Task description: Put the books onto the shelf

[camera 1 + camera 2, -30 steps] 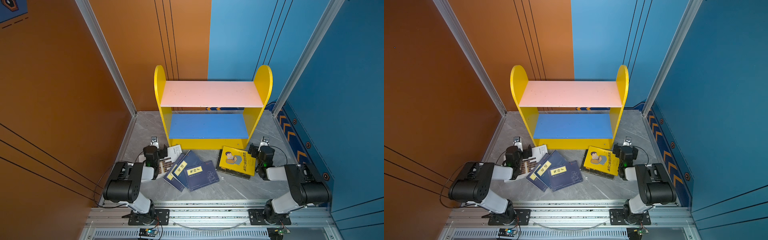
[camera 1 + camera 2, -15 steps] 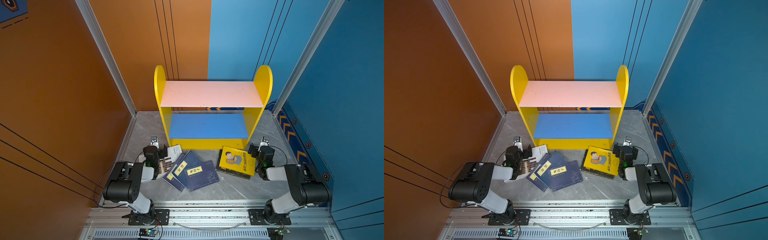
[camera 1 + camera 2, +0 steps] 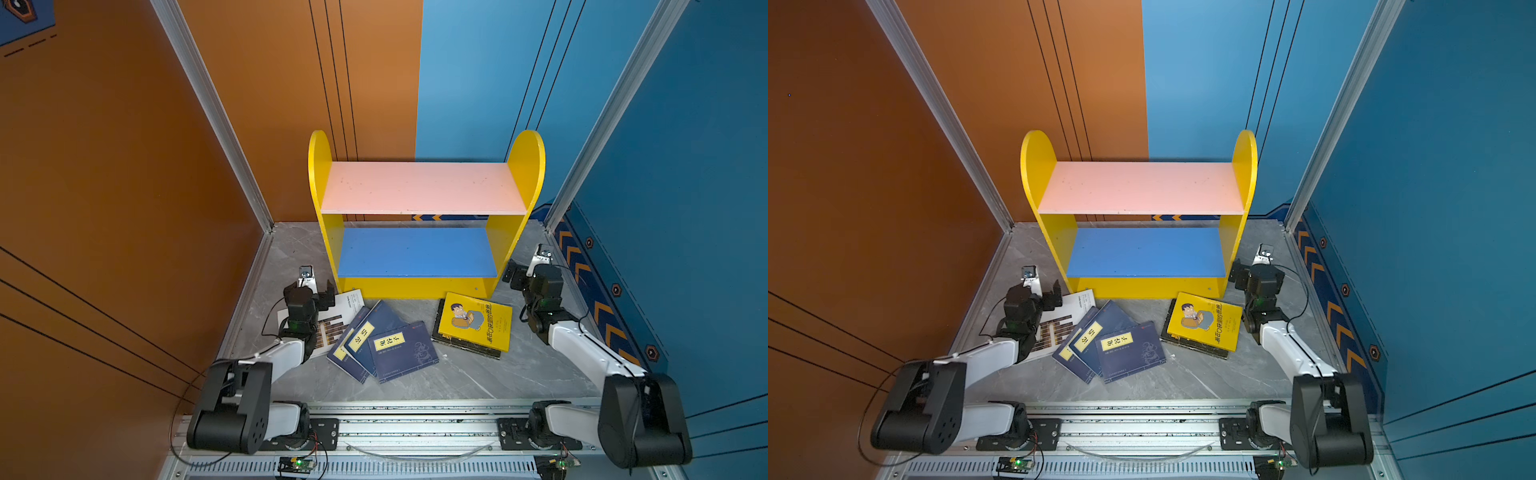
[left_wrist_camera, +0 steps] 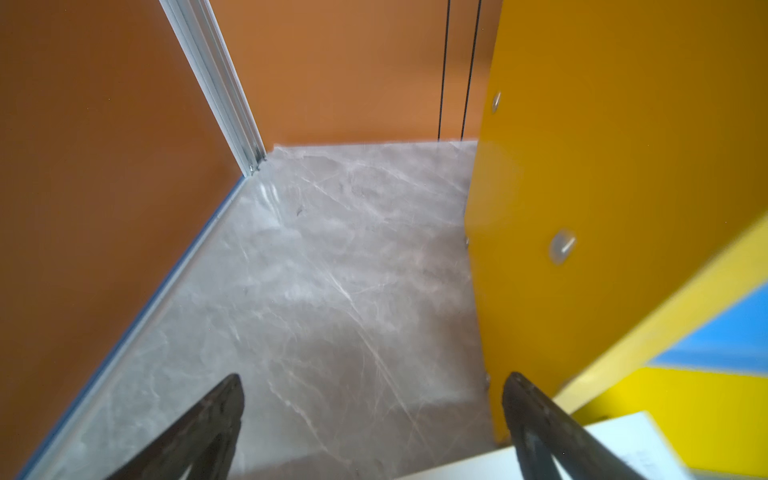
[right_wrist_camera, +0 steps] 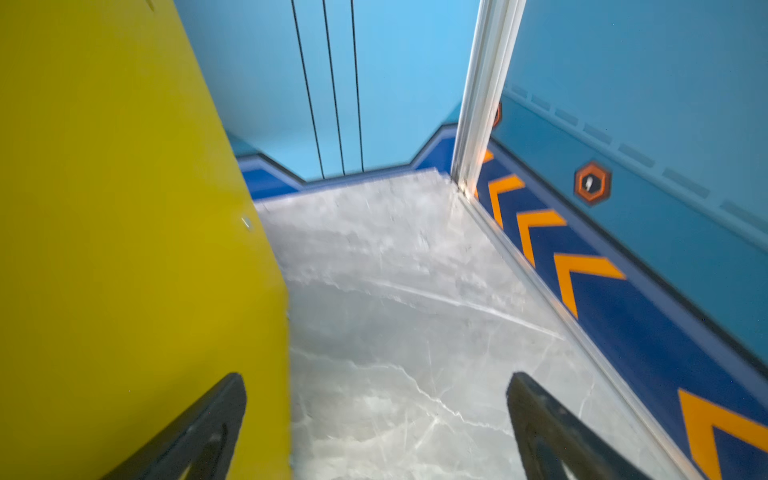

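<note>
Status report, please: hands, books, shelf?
Left hand open, empty. Right hand open, empty. Books all lie before shelf, none placed. Nothing in the way.

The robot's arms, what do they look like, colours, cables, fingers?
The left arm and right arm have white links, bulky black joint housings and thin black cables. The left gripper and right gripper have dark, tapering fingers.

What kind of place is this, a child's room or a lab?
Probably a robot test booth: left arm and right arm mounted on a metal rail, coloured wall panels, a small shelf.
</note>
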